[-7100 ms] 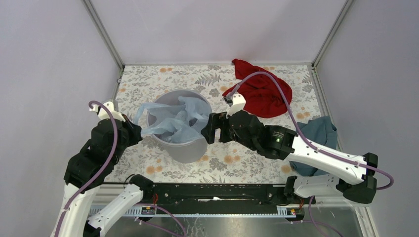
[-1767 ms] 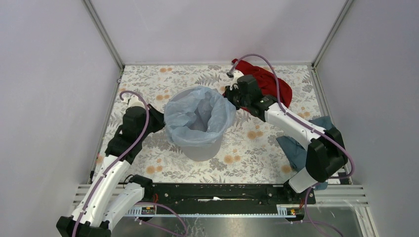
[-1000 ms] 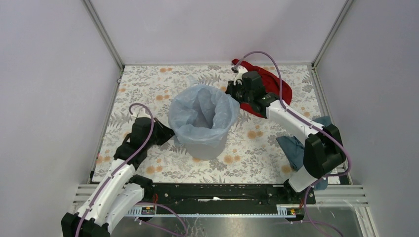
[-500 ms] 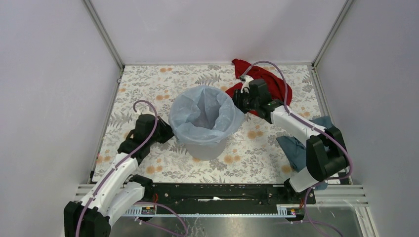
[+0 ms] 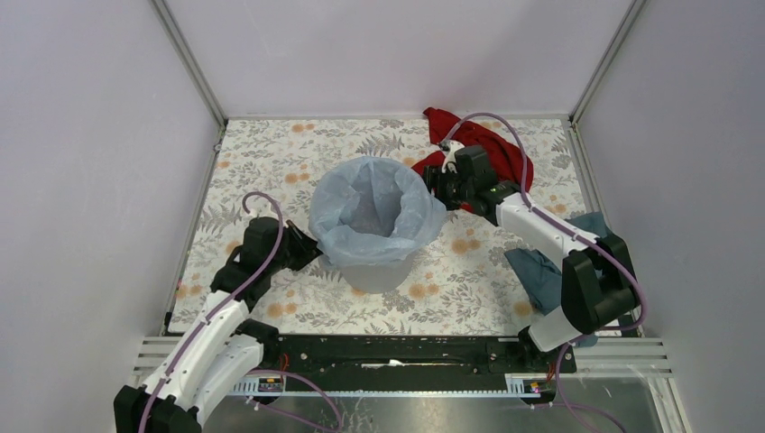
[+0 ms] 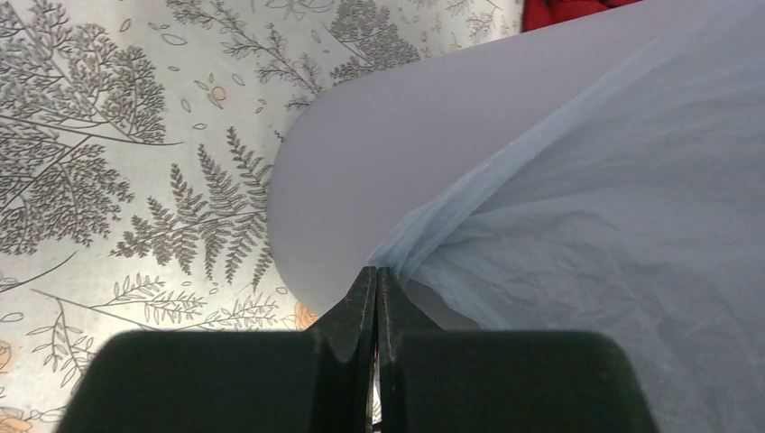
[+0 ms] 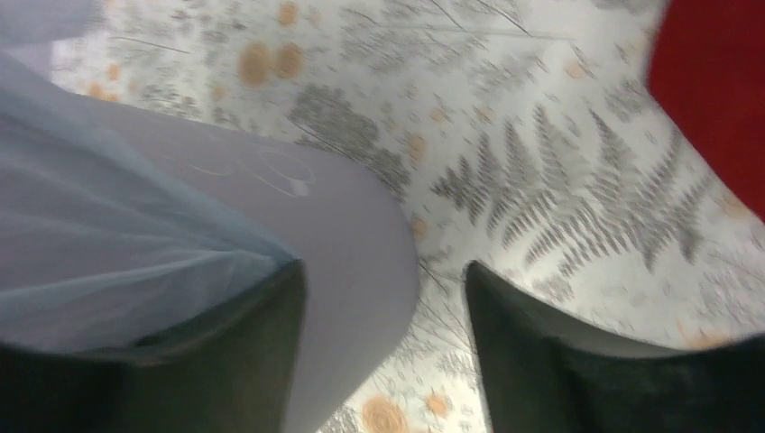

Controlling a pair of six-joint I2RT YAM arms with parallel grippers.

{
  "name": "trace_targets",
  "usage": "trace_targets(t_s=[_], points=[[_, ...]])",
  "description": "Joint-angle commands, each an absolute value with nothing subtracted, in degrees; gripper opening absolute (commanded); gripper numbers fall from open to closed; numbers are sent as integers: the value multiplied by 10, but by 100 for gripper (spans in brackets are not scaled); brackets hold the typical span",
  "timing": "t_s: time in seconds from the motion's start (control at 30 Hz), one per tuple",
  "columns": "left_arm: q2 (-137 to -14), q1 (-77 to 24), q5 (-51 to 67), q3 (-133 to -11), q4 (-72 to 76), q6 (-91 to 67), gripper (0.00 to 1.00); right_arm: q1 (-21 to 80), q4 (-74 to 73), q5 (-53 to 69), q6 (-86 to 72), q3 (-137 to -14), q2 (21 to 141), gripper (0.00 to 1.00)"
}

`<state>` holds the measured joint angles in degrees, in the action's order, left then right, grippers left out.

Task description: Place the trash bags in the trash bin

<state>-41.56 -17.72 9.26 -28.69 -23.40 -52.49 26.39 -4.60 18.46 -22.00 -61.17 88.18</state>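
The pale-blue trash bag [image 5: 372, 209] lines the light-grey trash bin [image 5: 377, 271] and is folded out over its rim. My left gripper [image 5: 307, 255] is low at the bin's left side, shut on the bag's edge. In the left wrist view the gripper [image 6: 376, 271] has its jaws closed on the bag [image 6: 613, 253] against the bin wall [image 6: 361, 171]. My right gripper [image 5: 433, 187] is open at the bin's right rim. In the right wrist view the gripper [image 7: 381, 271] has its open jaws outside the bin, and the bag [image 7: 108, 234] touches the left finger.
A red cloth [image 5: 487, 153] lies behind the right gripper at the back right, also in the right wrist view [image 7: 722, 90]. A dark teal cloth [image 5: 552, 262] lies at the right, partly under the right arm. Enclosure walls stand close on three sides.
My left gripper has moved down and nearer along the bin's left side, pulling the bag's edge lower over the rim. My right gripper has shifted slightly nearer along the right rim.
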Motion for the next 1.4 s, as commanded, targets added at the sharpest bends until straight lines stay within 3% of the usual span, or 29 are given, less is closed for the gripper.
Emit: trace_targets(t_s=[0.0, 0.07, 0.4, 0.5, 0.67, 0.87, 0.97, 1.2, 1.37], points=[[-422, -178, 119, -296, -210, -521, 0, 262, -190, 80, -170, -662, 820, 81], [-433, -178, 115, -280, -198, -523, 0, 259, -236, 26, -160, -679, 789, 98], [-441, -178, 101, -278, -203, -507, 0, 208, -339, 16, -172, -732, 700, 100], [-438, -178, 98, -285, -210, -503, 0, 164, -325, 101, -201, -709, 664, 100], [-445, -178, 101, -289, -210, -500, 0, 91, -177, 339, -318, -622, 600, 100], [-446, -178, 115, -283, -196, -510, 0, 91, -8, 468, -458, -525, 602, 100], [-445, -178, 118, -280, -194, -513, 0, 91, 9, 476, -455, -501, 623, 99], [-447, -178, 122, -278, -194, -512, 0, 99, 55, 507, -466, -482, 652, 93], [-451, -178, 123, -278, -195, -512, 0, 118, 65, 508, -469, -470, 668, 72]])
